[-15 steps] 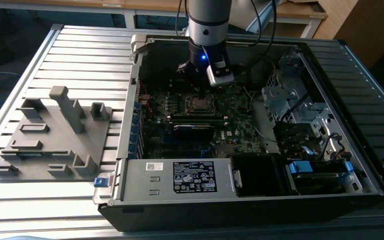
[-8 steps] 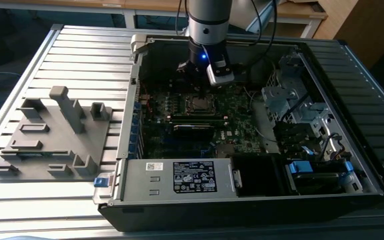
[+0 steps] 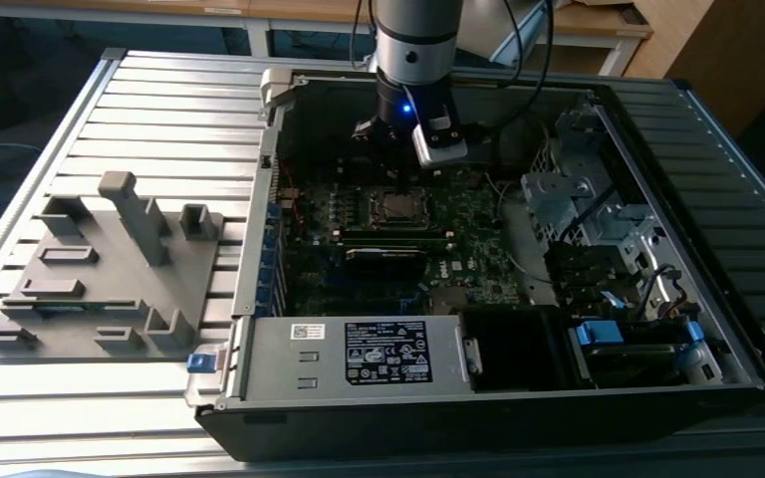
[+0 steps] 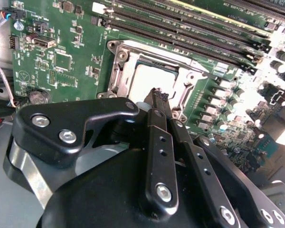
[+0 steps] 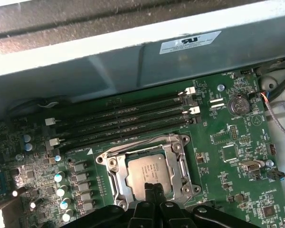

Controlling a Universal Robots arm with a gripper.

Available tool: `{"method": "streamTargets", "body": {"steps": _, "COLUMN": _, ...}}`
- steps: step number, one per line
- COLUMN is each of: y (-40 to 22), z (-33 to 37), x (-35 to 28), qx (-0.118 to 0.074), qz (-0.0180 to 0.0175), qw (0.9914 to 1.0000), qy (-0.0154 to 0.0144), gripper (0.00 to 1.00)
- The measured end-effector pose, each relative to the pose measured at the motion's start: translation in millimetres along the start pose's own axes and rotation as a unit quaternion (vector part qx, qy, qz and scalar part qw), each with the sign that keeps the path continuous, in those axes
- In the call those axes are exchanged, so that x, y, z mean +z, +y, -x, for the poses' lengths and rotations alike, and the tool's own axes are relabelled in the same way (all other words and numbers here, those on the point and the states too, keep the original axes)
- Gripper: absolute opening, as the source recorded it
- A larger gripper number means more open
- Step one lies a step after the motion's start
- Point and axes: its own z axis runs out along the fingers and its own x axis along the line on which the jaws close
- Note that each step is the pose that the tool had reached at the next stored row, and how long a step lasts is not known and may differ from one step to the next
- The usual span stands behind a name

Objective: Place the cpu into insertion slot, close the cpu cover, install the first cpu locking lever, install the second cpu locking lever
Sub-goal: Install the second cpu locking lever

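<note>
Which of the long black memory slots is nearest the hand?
The memory slot that runs right beside the cpu cover; the other slots lie farther off. The hand hangs over the cpu.

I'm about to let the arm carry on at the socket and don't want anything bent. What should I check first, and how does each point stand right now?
1. The cpu sits in the insertion slot: ok, its silver top lies square inside the frame in both wrist views.
2. The cpu cover is down over the chip: ok, it appears to frame the chip flat.
3. Locking levers latched: cannot tell.
4. The hand is over the socket: ok, its fingertips sit at the chip's edge.
5. Fingers are together, holding nothing: ok.
6. Memory slots beside the socket are clear of the hand: ok.
</note>
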Motion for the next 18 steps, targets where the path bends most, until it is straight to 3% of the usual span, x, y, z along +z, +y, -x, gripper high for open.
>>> {"method": "streamTargets", "body": {"steps": 18, "y": 0.7, "z": 2.7, "x": -2.1, "qx": 0.0, "qz": 0.0, "qw": 1.0, "qy": 0.0, "gripper": 0.1}}
